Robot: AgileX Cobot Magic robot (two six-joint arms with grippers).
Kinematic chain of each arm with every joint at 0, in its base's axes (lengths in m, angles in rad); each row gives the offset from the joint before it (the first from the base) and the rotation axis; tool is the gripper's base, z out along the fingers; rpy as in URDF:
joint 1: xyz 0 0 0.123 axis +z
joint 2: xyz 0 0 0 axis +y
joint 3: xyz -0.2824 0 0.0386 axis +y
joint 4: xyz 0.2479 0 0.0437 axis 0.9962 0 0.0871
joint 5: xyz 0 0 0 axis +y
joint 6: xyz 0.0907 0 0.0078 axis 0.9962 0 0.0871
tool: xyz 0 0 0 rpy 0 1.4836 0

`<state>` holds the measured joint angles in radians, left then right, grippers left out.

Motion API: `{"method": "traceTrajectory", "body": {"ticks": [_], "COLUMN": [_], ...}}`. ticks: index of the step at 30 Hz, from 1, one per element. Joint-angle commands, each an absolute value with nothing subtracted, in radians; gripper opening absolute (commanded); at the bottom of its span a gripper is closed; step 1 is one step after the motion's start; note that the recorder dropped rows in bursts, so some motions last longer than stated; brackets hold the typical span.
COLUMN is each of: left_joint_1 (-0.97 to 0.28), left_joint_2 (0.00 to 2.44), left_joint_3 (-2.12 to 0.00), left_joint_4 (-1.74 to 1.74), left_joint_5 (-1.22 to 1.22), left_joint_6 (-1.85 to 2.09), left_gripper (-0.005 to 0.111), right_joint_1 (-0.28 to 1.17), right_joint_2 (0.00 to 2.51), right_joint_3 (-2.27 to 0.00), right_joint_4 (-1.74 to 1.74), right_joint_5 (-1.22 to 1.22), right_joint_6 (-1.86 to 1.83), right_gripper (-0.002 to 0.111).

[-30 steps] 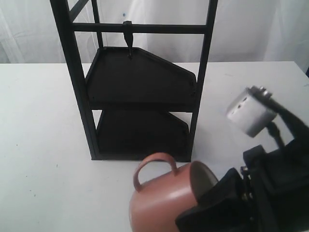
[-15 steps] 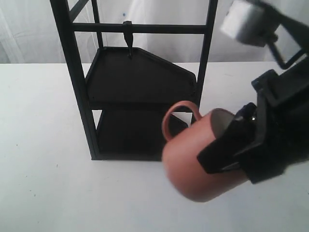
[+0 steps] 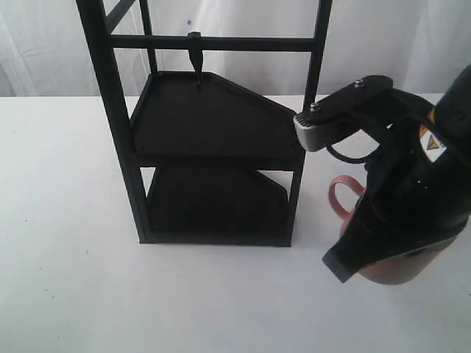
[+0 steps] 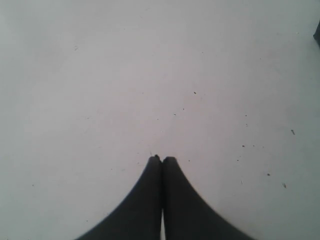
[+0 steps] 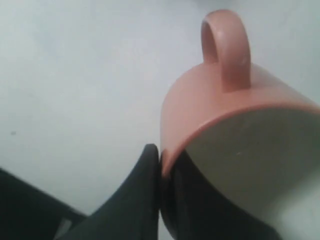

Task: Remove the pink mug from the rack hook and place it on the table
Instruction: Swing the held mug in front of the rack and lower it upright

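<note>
The pink mug [image 3: 340,198] is right of the black rack [image 3: 118,147], mostly hidden behind my right arm [image 3: 405,191]; only its handle and lower edge show. It is held up in the air, well clear of the table [image 3: 73,235]. In the right wrist view my right gripper [image 5: 161,155] is shut on the rim of the mug [image 5: 220,100], one finger inside the cream interior, one outside. The rack hook [image 3: 196,62] hangs bare from the crossbar. My left gripper [image 4: 161,159] is shut on nothing, over bare table [image 4: 100,75].
The rack has two dark shelves [image 3: 213,118] and stands at the middle back of the table. White curtains hang behind it. A corner of something dark [image 4: 317,35] shows at the edge of the left wrist view.
My right arm carried the mug from the front of the table up past the rack's front, then right and down beside the rack's right post. The mug turned from tilted towards upright.
</note>
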<state>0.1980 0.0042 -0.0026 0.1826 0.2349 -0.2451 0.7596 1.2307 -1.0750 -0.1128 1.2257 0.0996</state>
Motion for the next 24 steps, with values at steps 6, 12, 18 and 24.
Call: {"method": "traceTrajectory", "body": {"ticks": [6,12,18,24], "left_joint_1": [0.197,0.197,0.197,0.197], "left_joint_2": [0.0,0.0,0.0,0.0], "left_joint_3": [0.0,0.0,0.0,0.0], "left_joint_4": [0.187,0.187,0.187,0.187], "left_joint_5": [0.233,0.233,0.233,0.233], "left_joint_6": [-0.242,-0.242,-0.242,-0.242], "left_gripper": [0.0,0.0,0.0,0.0], "right_joint_1": [0.938,0.985,0.985,0.983], "right_joint_2": [1.419,1.626,1.748,1.768], "right_joint_3": [-1.171,-1.273,-1.33,-1.33], "right_joint_4": [-0.045,-0.036,-0.006,0.086], "right_joint_5": [1.221,1.221,1.085,0.932], "right_joint_6": [0.156,0.156,0.154,0.125], "right_gripper": [0.0,0.0,0.0,0.0]}}
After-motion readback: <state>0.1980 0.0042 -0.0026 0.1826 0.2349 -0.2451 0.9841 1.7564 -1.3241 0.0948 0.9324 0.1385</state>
